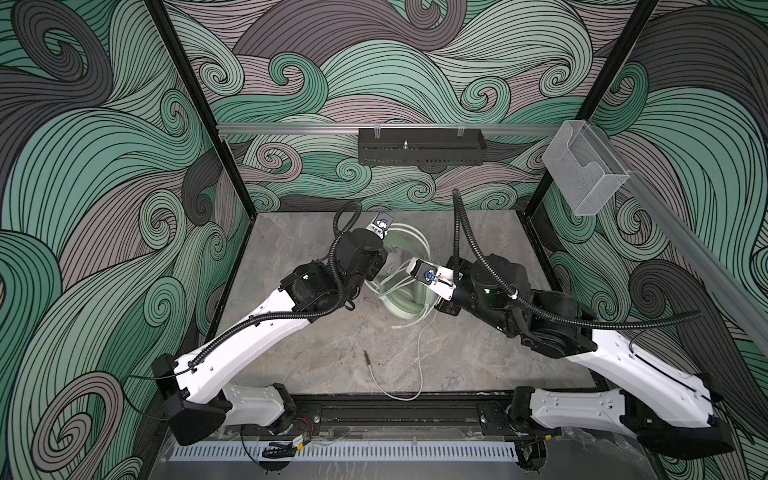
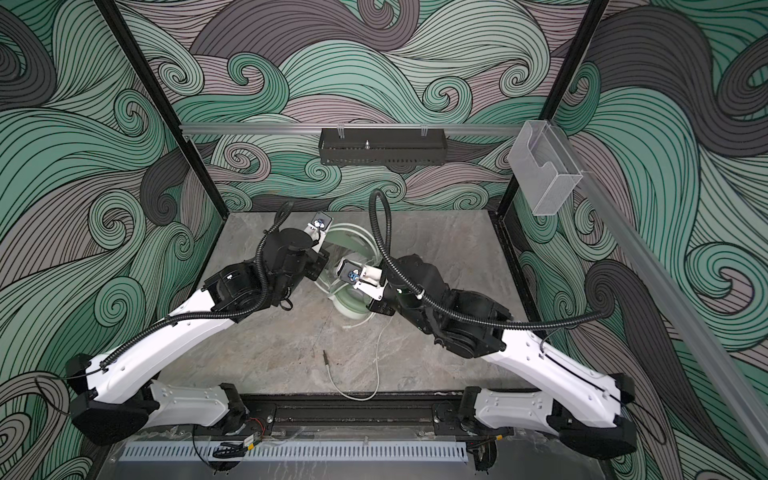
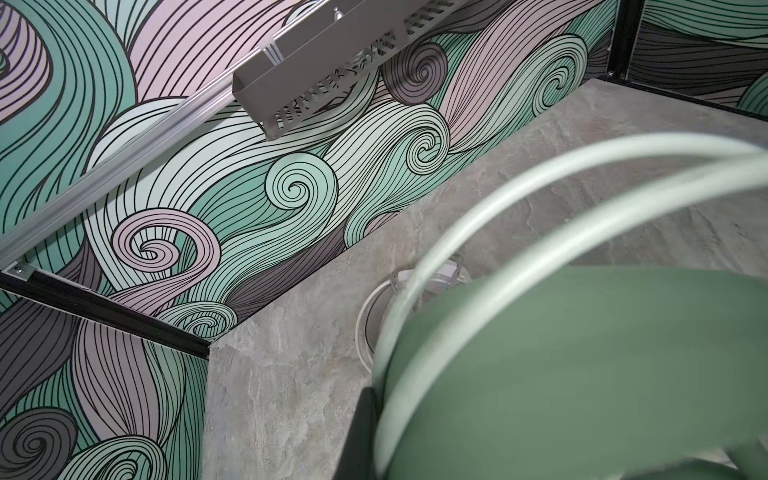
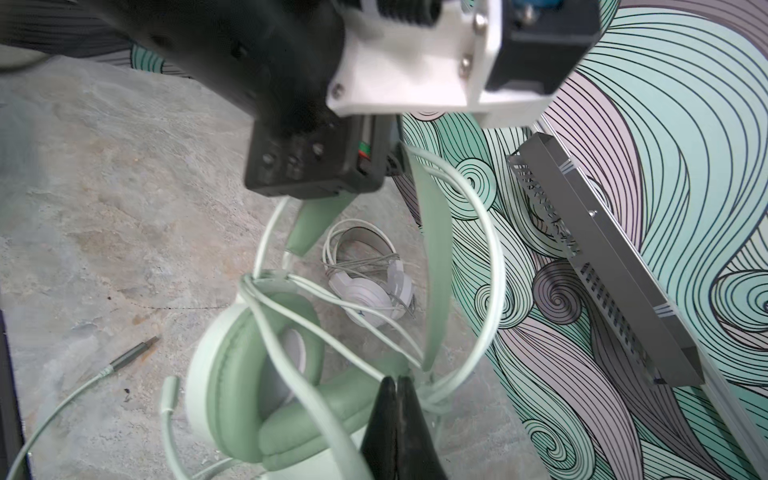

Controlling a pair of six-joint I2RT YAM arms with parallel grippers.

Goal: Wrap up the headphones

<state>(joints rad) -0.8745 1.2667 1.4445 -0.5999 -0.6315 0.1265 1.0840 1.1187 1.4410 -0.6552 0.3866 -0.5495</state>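
REMOTE BENCH: The mint headset (image 1: 409,299) hangs over the middle of the bench (image 1: 478,353), toward its back edge. I have the left gripper (image 4: 320,195) clamped on the headband (image 4: 434,257). The right gripper (image 4: 395,386) has its jaws pinched together on a strand of cable (image 4: 266,328) beside the earcup (image 4: 249,374). The white headset (image 4: 365,291) lies near the back edge (cord already bundled). My worry is the loose tail (image 1: 420,365), which runs to the front edge with its plug (image 1: 367,356) free. A pull may snag it on the mic boom (image 4: 169,392), or the thin strand may slip the pinch and undo the winding.
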